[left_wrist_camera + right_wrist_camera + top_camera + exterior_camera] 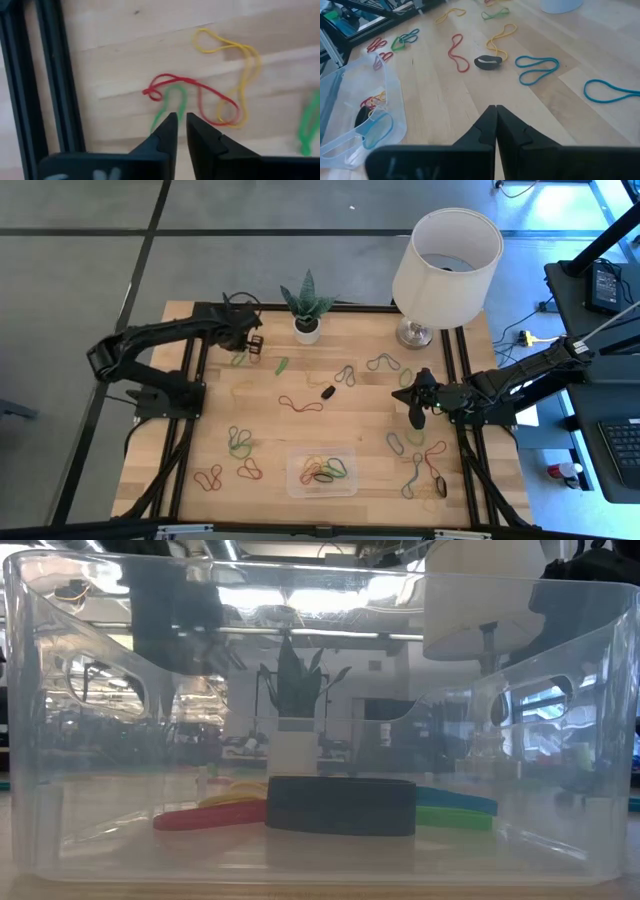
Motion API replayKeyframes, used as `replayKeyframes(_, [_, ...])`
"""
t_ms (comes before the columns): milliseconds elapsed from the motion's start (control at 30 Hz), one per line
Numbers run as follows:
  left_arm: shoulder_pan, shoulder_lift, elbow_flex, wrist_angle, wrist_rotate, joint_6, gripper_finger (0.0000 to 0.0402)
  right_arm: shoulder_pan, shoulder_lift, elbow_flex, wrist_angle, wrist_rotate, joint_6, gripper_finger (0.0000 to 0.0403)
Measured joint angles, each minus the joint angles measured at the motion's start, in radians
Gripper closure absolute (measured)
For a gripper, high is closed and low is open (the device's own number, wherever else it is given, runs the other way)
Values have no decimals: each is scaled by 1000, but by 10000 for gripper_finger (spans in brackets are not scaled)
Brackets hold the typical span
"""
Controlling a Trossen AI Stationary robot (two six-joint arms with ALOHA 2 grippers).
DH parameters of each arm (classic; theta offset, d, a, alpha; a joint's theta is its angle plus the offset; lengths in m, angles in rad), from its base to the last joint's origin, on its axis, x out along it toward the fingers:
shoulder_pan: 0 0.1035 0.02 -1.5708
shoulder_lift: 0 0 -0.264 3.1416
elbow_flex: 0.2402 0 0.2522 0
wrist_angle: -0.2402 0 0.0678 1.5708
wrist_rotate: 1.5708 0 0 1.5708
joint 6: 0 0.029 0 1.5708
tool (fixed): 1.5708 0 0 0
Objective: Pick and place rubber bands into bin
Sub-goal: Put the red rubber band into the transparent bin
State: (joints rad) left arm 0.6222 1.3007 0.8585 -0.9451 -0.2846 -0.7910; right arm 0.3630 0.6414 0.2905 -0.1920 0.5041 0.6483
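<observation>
Right up against the low camera sits the clear bin (320,830), at the near edge of the table (270,405), and it already holds a few rubber bands (322,470). Many more bands lie loose all over the wood.

At the far left, the left gripper (181,120) points down at a little tangle: a green band (170,102), a red band (190,90) and a yellow band (235,75). Its fingers stand just a tiny bit apart, with nothing between them. The tips are still well above the green loop.

The right gripper (496,112) waits on the right side with its fingers pressed together and empty.

To do this well, I think the left fingers should open a little more, go down flat to the wood around one strand, and pinch gently, so the floppy band does not slip out or drag the others along
</observation>
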Motion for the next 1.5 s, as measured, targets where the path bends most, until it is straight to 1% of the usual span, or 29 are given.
replayKeyframes(67, [39,33,0,0,15,0,344,0,0,0,0,0,0,392])
replayKeyframes(233, [112,118,0,21,14,0,306,0,0,0,0,0,1,392])
replayKeyframes(367, [153,182,0,96,15,10,285,0,0,0,-4,1,-1,392])
replayKeyframes(500, [179,240,0,150,58,17,275,0,0,0,-6,2,2,392])
replayKeyframes(667, [194,297,0,157,58,18,275,0,0,0,-7,2,2,392])
replayKeyframes(833, [208,349,0,156,60,2,284,0,0,0,-7,2,5,392])
replayKeyframes(933, [214,370,3,155,81,8,297,0,0,0,-7,2,19,392])
replayKeyframes(1033, [212,380,6,152,80,16,325,0,0,0,-7,2,28,392])
replayKeyframes(1133, [209,378,5,154,75,24,371,0,0,0,-7,2,28,392])
replayKeyframes(1200, [210,371,2,151,75,37,392,0,0,0,-7,2,28,392])
replayKeyframes(1333, [187,332,-1,109,73,37,399,0,0,0,-7,2,28,392])
replayKeyframes(1500, [117,228,-1,51,42,9,400,0,0,0,-7,2,27,392])
